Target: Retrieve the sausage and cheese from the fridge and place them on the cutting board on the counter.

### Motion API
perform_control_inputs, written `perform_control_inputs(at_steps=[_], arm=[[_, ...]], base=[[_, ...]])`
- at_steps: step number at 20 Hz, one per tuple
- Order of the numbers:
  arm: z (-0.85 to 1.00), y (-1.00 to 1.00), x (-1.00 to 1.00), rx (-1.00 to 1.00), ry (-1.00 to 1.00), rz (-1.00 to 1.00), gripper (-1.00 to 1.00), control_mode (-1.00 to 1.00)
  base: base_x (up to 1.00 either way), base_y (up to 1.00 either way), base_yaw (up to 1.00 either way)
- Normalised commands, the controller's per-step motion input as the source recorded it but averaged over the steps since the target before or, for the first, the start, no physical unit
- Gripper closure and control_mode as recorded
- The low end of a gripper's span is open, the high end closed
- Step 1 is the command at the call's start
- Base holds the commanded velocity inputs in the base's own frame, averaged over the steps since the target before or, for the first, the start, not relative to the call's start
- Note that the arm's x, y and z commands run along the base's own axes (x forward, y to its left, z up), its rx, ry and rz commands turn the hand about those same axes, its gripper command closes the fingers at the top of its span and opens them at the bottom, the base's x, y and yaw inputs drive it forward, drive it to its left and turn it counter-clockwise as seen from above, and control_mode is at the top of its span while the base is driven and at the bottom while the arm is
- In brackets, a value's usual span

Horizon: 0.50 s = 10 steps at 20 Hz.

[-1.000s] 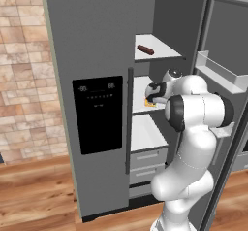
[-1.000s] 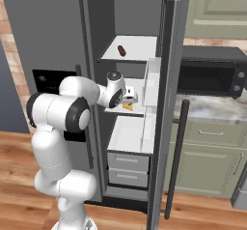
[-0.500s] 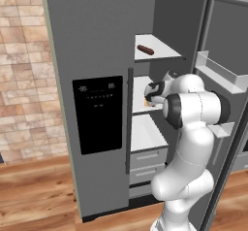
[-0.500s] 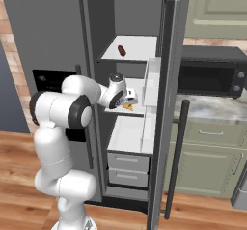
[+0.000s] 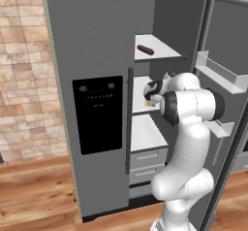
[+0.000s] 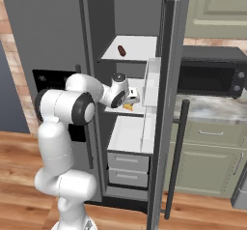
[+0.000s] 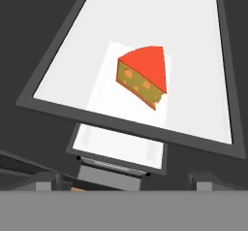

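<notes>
- My gripper (image 6: 131, 98) reached into the open right compartment of the fridge (image 5: 97, 41), at the height of the middle shelf (image 7: 193, 41), and its jaws stood wide apart with nothing between them.
- The cheese (image 7: 144, 75) lay on that white middle shelf, its red face turned up and its holed yellow side toward my hand camera.
- In the hand view the cheese sat ahead of my gripper and apart from it, near the middle of the shelf; no finger touched it.
- From the right base view a bit of yellow showed just below and beside my gripper, on the same shelf.
- The sausage (image 5: 145, 50) rested on the upper shelf (image 6: 140, 50), one level above my gripper and well apart from it, lying flat toward the left part of that shelf.
- The right door (image 6: 169, 103) of the fridge stood swung open.
- The tabletop (image 6: 212, 109) lay to the right of the fridge, with a dark microwave (image 6: 207, 77) on it.
</notes>
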Motion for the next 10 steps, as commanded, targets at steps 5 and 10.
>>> perform_control_inputs(at_steps=[5, 10], arm=[[0.0, -0.01, 0.23, 0.0, 0.0, 0.0, -1.0, -1.0], [-0.01, 0.0, 0.23, 0.0, 0.01, 0.0, -1.0, -1.0]], base=[[0.0, 0.0, 0.0], [0.0, 0.0, 0.0]])
